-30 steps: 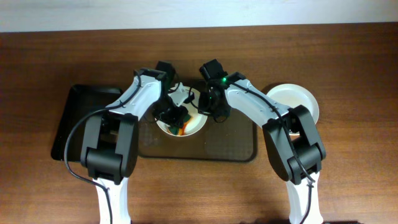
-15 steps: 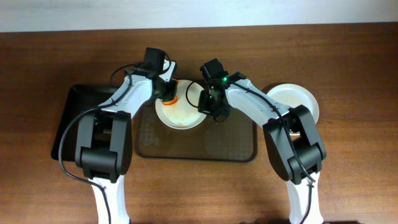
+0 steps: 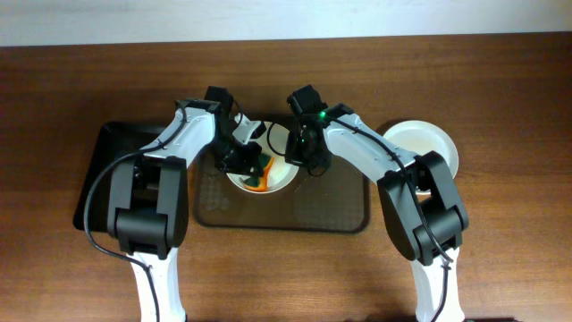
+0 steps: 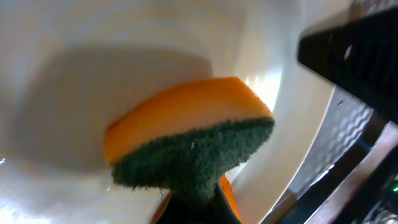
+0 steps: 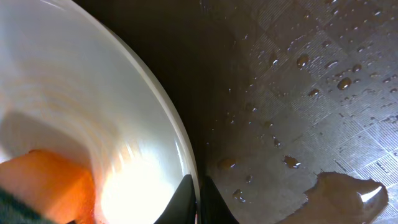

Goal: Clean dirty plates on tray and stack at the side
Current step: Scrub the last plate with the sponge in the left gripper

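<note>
Overhead view showed one plate (image 3: 279,182) at the far-left part of the tray (image 3: 331,210), with the side stack (image 3: 429,143) of white plates on the tabletop (image 3: 500,250) just right of the tray. The left claw (image 3: 248,168) was clamped on an orange sponge (image 3: 260,180), green scouring face up in the plate's well. In the left wrist view the sponge (image 4: 186,137) pressed on white surface that looked nearly plain there. The right claw (image 3: 297,163) was closed on the plate's right rim, and the right wrist view had its fingers pinching the rim (image 5: 177,134) above the wet tray (image 5: 298,93). Judgement: scrubbing step, well along. To do it well, keep the rim pinch firm so the plate cannot spin or slide on the water drops (image 5: 303,61), hold the sponge flat, and sweep the whole well with overlapping strokes. Check for faint orange tint near the rim before lifting.
</note>
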Tool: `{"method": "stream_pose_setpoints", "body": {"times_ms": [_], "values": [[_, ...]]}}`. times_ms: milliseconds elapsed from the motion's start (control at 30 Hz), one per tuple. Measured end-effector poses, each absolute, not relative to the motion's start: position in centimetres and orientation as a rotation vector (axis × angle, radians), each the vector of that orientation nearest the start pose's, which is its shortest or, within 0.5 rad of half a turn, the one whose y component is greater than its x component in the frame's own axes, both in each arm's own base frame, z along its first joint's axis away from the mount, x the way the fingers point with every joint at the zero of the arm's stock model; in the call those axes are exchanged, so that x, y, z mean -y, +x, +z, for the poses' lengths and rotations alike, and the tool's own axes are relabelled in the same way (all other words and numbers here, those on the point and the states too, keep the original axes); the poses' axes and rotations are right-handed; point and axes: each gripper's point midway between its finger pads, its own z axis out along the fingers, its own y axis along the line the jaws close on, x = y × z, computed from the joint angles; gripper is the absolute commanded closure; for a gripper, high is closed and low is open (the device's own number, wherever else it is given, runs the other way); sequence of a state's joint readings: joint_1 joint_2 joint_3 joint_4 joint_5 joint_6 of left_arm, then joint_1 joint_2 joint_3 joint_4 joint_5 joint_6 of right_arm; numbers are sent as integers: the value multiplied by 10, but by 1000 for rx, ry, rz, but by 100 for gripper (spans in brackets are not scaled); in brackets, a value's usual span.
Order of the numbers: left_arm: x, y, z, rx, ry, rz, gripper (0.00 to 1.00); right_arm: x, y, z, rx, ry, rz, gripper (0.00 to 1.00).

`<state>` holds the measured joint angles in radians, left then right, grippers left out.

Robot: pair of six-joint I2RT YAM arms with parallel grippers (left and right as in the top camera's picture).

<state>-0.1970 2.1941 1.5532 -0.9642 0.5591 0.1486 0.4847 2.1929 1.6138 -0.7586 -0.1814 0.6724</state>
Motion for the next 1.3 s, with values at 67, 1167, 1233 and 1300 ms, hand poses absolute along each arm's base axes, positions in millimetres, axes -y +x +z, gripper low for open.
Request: {"method": "stream_pose_setpoints", "body": {"times_ms": [67, 1167, 1233, 1300], "values": [[175, 386, 9, -2998, 368, -920, 100, -246, 399, 8, -3006, 250, 423, 96], [183, 365, 6, -3222, -158, -751, 100, -257, 389, 8, -3032, 186, 451, 96], [182, 365, 6, -3222, -179, -743, 100, -257, 389, 8, -3032, 187, 450, 96], [182, 366, 6, -3222, -191, -743, 100, -257, 389, 8, -3032, 185, 450, 96]]}}
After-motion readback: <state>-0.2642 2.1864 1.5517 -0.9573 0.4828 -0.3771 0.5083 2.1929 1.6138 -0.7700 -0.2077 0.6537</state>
